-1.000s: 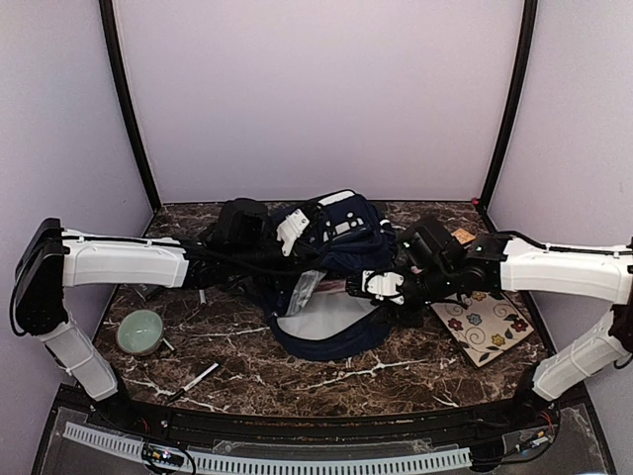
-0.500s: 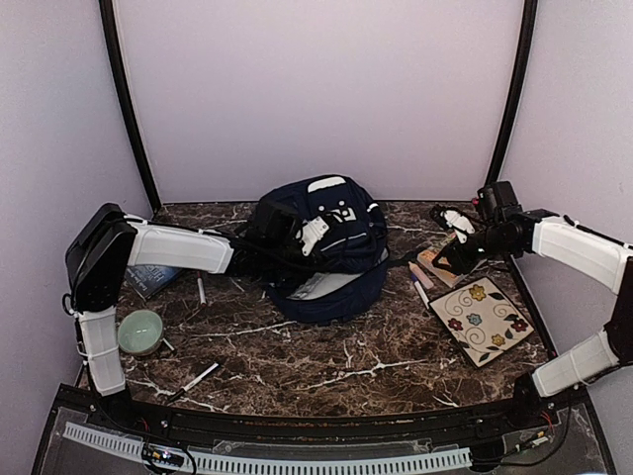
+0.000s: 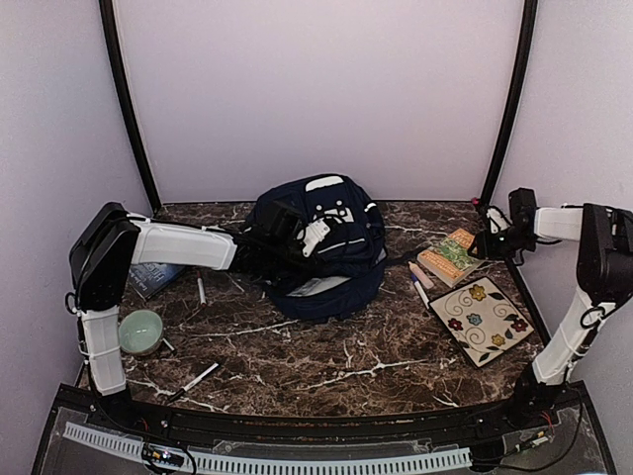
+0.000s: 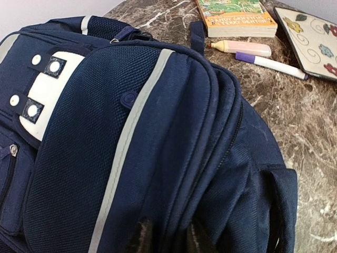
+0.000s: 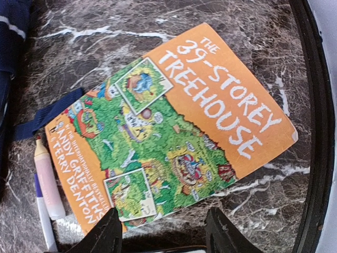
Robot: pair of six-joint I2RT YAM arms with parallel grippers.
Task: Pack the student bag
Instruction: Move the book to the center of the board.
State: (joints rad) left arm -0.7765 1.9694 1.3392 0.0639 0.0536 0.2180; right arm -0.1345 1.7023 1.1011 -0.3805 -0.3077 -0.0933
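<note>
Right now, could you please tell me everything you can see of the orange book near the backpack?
The book is a closed paperback, The 39-Storey Treehouse, with an orange cover, white lettering and a green cartoon picture; the authors' names run along one edge. It lies flat, cover up, on the marble table. A navy strap reaches its corner and a pink marker lies alongside. The right gripper hovers open over it, not holding it.

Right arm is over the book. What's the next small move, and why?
Probably move the right gripper away to the right, off the orange book. Its jaws stand open over the book's edge, holding nothing, and the book lies flat on the table, outside the student bag.
</note>
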